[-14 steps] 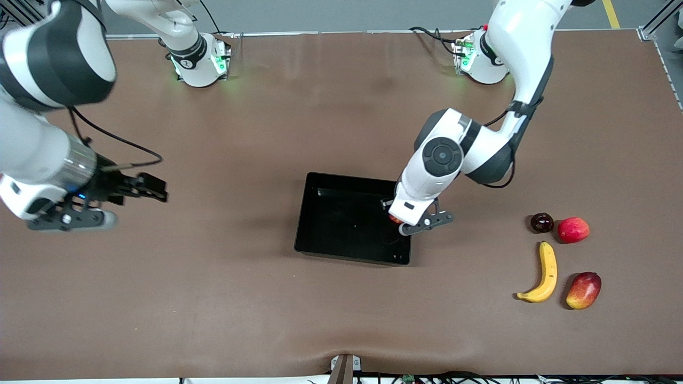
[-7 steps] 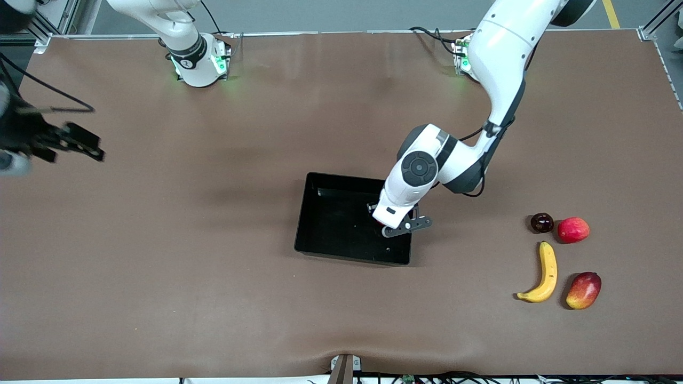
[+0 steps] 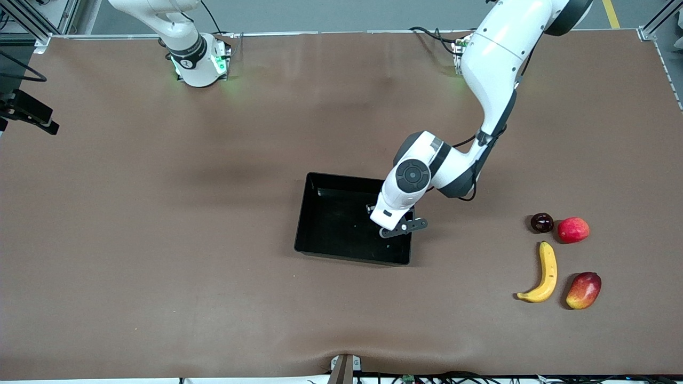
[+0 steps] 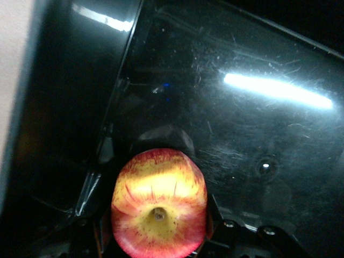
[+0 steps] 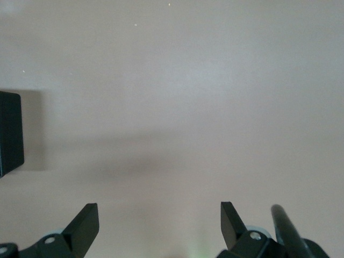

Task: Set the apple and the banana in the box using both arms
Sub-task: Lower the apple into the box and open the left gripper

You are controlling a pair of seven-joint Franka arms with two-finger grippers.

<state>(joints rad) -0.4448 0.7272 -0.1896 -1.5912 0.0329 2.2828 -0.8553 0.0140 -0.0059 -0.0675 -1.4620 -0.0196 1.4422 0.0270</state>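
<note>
The black box [image 3: 352,258] lies mid-table. My left gripper [image 3: 391,226] is down inside it at the end toward the left arm, shut on the apple [image 4: 159,209]; the left wrist view shows the red-yellow apple, stem dimple up, between the jaws above the glossy box floor [image 4: 258,107]. The arm's hand hides the apple in the front view. The banana [image 3: 544,273] lies on the table toward the left arm's end. My right gripper [image 5: 159,220] is open and empty over bare table at the right arm's end, barely showing at the front view's edge [image 3: 32,113].
Around the banana lie a dark small round fruit [image 3: 541,222], a smooth pinkish-red round fruit [image 3: 573,230] and a red-yellow mango [image 3: 583,290]. A corner of the box [image 5: 11,134] shows in the right wrist view. The brown mat covers the table.
My left gripper has carried the apple farther into the box and lower. My right arm has swung away toward its end of the table, almost out of the front view.
</note>
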